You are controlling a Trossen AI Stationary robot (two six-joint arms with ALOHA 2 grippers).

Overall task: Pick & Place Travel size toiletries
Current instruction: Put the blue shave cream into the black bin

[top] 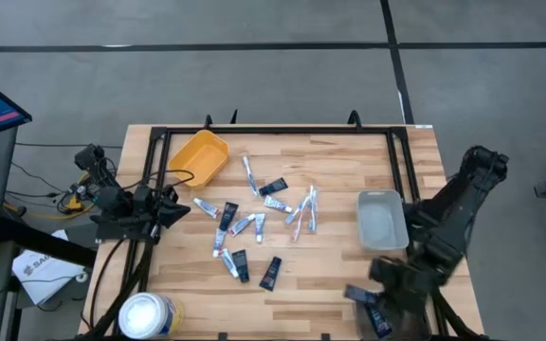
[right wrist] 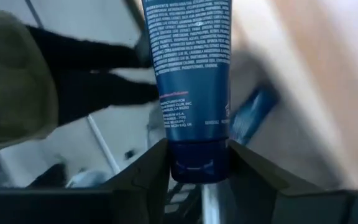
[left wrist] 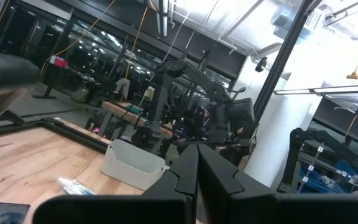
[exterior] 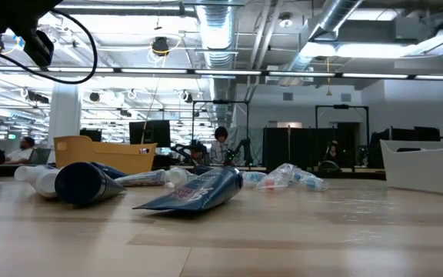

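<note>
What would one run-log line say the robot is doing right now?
right gripper: shut on dark blue tube, near table's front right | left gripper: shut, idle at left edge | grey tray: empty

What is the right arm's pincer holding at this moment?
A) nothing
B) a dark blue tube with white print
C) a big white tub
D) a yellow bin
B: the right wrist view shows the dark blue tube clamped between the right pincer fingers, above the table edge.

Right gripper [right wrist: 197,171] fingers clamp the cap end of a dark blue tube [right wrist: 191,81] with white print. Wooden tabletop [right wrist: 328,74] behind it, another small blue tube [right wrist: 252,112] lying in a dark bin. A part of the robot's arm beside it.
</note>
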